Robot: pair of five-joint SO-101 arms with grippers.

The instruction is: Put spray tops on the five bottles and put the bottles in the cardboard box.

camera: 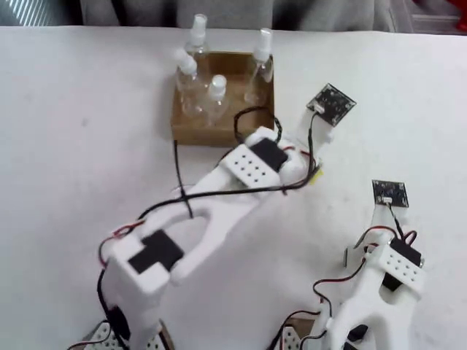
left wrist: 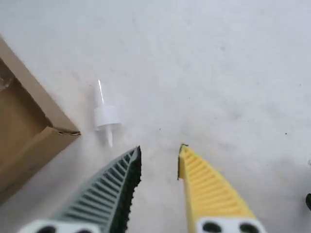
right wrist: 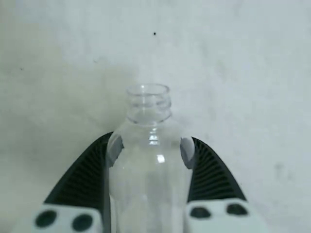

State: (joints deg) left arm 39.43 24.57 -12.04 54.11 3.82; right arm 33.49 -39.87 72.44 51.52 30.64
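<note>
Clamps uncapped bottle (right wrist: 148, 121) in right gripper (right wrist: 150, 145). Hovers left gripper (left wrist: 159, 153), parted and empty, just short of spray top (left wrist: 105, 116) lying flat beside cardboard box (left wrist: 43, 104), long axis roughly along reach.

1. Cardboard box (camera: 219, 135): one, upper centre of the high view.
2. Spray-topped bottles (camera: 195, 57) (camera: 260, 69) (camera: 188, 80) (camera: 217, 102): four, all at upper centre.
3. Uncapped bottle (right wrist: 148, 170): one. Bottles in all: five.
4. Loose spray top (left wrist: 106, 116): one.
5. Robot arms: two, namely left arm (camera: 219, 186) and right arm (camera: 379, 286).
6. Grippers: two, namely left gripper (left wrist: 159, 158) and right gripper (right wrist: 150, 141).
</note>
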